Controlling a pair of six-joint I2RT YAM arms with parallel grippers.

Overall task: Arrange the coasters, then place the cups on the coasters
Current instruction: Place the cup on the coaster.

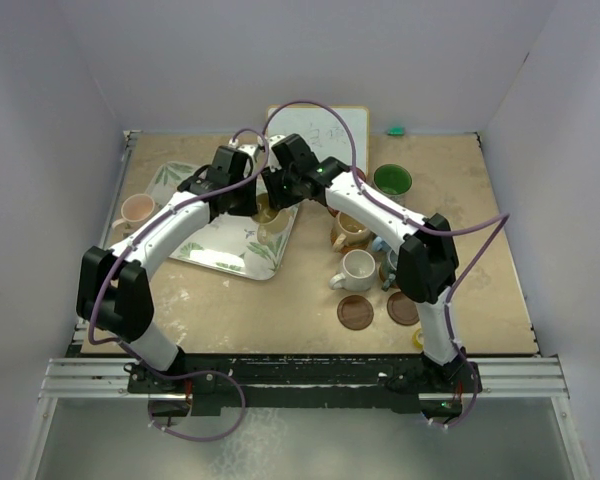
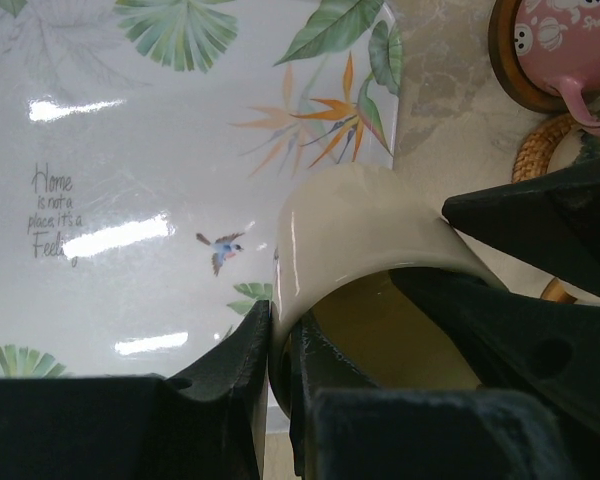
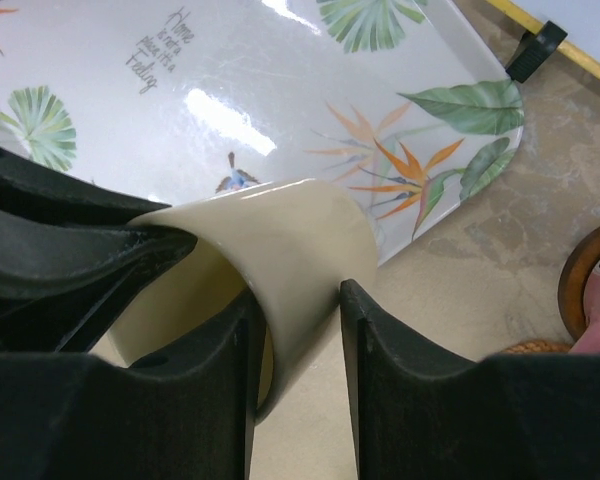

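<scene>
Left claw (image 2: 280, 340) tightly and right claw (image 3: 300, 330) loosely straddle cream cup (image 3: 280, 235) rim

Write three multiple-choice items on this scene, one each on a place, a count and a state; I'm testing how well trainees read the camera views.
1. The pink cup stands on:
A. bare tabletop
B. a dark brown coaster
C. another cup

2. Bare brown coasters just in front of the white cup:
A. none
B. five
C. two

3. The left pincer is:
A. shut on the cream cup
B. wide open
C. out of view

Answers:
1. B: the left wrist view shows the disc under it.
2. C: two discs lie there uncovered.
3. A: its fingers clamp the cup's wall from inside and outside.
</scene>
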